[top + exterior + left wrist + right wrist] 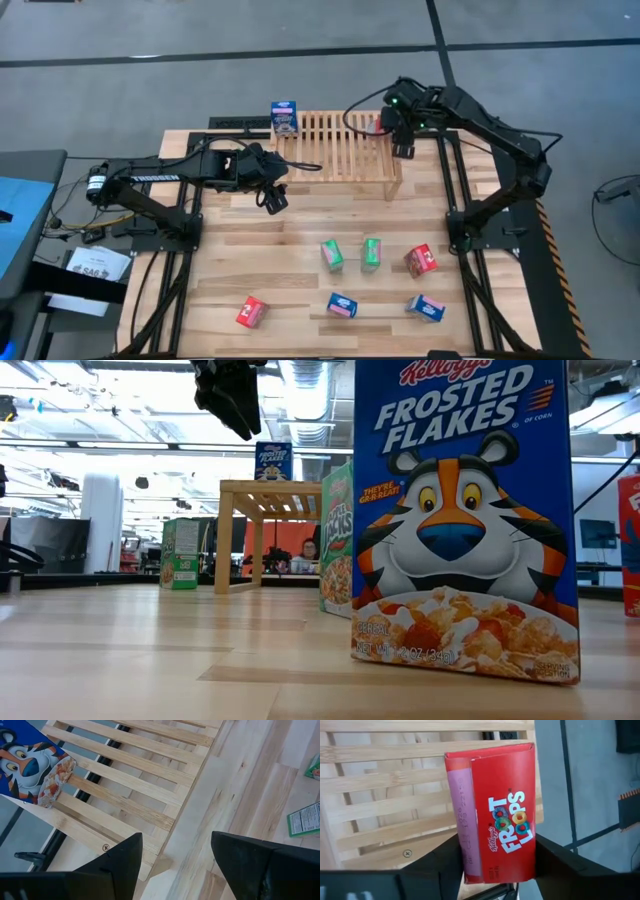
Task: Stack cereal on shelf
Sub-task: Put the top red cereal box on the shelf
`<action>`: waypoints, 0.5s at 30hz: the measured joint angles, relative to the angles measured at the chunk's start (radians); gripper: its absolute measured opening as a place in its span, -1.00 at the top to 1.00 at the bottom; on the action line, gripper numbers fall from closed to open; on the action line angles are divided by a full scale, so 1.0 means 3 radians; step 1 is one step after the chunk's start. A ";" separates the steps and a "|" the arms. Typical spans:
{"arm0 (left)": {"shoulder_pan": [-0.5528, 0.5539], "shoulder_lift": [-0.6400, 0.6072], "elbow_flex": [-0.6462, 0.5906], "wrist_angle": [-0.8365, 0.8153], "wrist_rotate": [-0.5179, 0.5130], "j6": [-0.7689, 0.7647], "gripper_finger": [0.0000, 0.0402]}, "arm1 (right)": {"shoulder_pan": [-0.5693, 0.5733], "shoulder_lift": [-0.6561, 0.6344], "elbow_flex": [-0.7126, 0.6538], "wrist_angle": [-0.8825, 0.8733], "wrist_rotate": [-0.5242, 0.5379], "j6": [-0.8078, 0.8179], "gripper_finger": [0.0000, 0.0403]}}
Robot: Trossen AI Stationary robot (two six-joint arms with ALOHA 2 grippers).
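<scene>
The light wooden slatted rack [340,150] stands at the far middle of the table. One blue cereal box [284,117] stands upright on its far left corner, also seen as the blue box [25,765] in the left wrist view. My right gripper [400,135] is at the rack's far right corner, shut on a red Froot Loops box [495,815]. My left gripper [272,195] is open and empty above the table by the rack's near left corner [150,855]. Several more boxes lie on the near half of the table. My right gripper pinches the red box's lower end [500,870] between its two fingers [445,865], one on each narrow side. The box stands out beyond the fingertips over the rack's far right corner [395,855]. I cannot tell whether it rests on the slats.
On the near table are two green boxes [333,254] [372,253], two red boxes [421,261] [251,312] and two blue ones [342,305] [427,307]. A Frosted Flakes box [465,510] fills the low view's right. The rack's middle slats are bare.
</scene>
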 joint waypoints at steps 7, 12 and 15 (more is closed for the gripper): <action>0.0000 0.0001 0.0000 -0.0001 0.0000 0.0001 -0.13 | -0.0030 0.0001 -0.0002 0.0046 -0.0004 -0.0030 -0.26; 0.0000 0.0001 0.0000 -0.0001 0.0000 0.0000 -0.13 | -0.0026 0.0001 -0.0002 0.0119 -0.0005 -0.0044 -0.26; 0.0001 0.0001 0.0000 -0.0001 0.0000 0.0000 -0.13 | -0.0029 0.0001 -0.0002 0.0143 -0.0003 -0.0053 -0.26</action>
